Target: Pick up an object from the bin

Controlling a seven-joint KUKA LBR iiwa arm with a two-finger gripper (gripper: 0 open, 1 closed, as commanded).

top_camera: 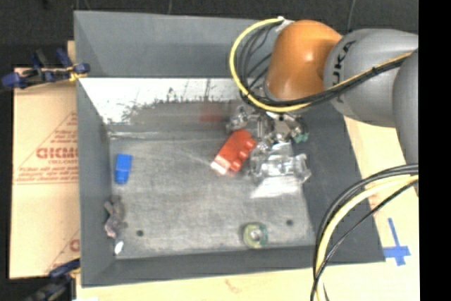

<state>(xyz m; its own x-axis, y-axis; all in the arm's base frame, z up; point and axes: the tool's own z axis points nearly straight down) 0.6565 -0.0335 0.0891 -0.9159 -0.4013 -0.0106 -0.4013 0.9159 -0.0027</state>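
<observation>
My gripper (266, 129) hangs low in the bin's right half, below the arm's orange cover. A red blocky thing with a white end (234, 153) lies tilted just left of and below it, close to or touching the gripper; which of the two I cannot tell. A clear, shiny plastic thing (283, 168) lies just below the gripper, on the bin floor near the right wall.
A small blue block (122, 168) lies by the left wall. A grey crumpled thing (113, 217) sits in the near left corner. A round greenish thing (254, 234) rests by the near wall. The arm and its yellow cables cover the bin's far right corner.
</observation>
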